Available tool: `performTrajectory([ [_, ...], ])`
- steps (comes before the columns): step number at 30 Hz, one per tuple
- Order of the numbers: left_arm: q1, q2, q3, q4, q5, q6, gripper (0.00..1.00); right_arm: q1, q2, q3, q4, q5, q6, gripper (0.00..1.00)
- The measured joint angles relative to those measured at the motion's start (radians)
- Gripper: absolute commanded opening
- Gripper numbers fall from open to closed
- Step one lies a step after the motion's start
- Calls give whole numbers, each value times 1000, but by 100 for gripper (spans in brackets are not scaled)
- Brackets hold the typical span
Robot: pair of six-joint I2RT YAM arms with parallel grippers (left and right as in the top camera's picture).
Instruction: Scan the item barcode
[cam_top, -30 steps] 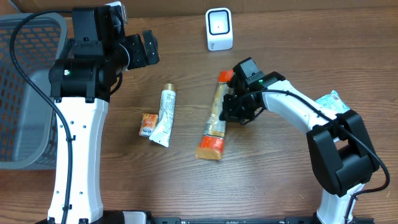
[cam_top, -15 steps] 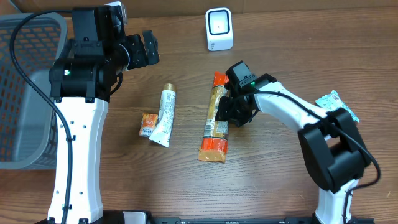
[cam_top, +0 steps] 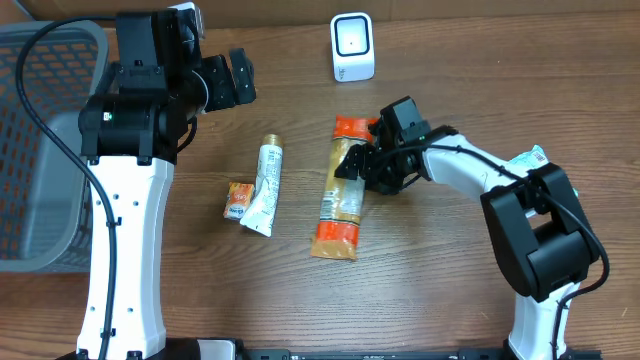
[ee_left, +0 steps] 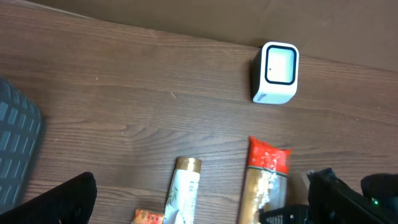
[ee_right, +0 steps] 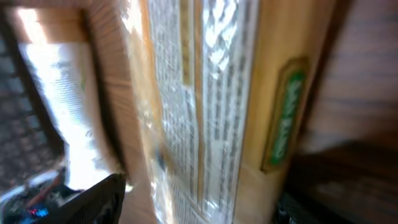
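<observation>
R gripper [cam_top: 362,163] jaws parted astride long orange-ended clear packet [cam_top: 338,205], no pinch seen | pkt flat on wood table [cam_top: 450,280], near white cube scanner [cam_top: 352,47] | tip: grip mid-body, face barcode sq to scanner

desk [cam_top: 450,300]: brown wood grain
scanner [cam_top: 352,47]: white — dark-rimmed face
packet [cam_top: 340,190]: orange ends, pale tan middle — green label, fine print
tube [cam_top: 264,186]: white, gold cap
sachet [cam_top: 238,201]: orange
basket [cam_top: 30,150]: grey mesh
</observation>
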Motion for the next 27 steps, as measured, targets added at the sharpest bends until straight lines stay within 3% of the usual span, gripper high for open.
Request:
performTrajectory([
  [6,0,0,0,0,0,0,100,67,23,-94,227,-68,167,30],
  [8,0,0,0,0,0,0,100,82,45,-98,260,-92,197,7],
  [9,0,0,0,0,0,0,100,88,56,-98,273,-108,205,4],
  [13,0,0,0,0,0,0,100,82,66,-95,275,-154,227,4],
  [17,0,0,0,0,0,0,100,58,64,-61,157,-172,189,4],
  [21,0,0,0,0,0,0,100,17,28,11,-136,-113,97,4],
  [27,0,0,0,0,0,0,100,16,-6,246,-661,172,-49,4],
])
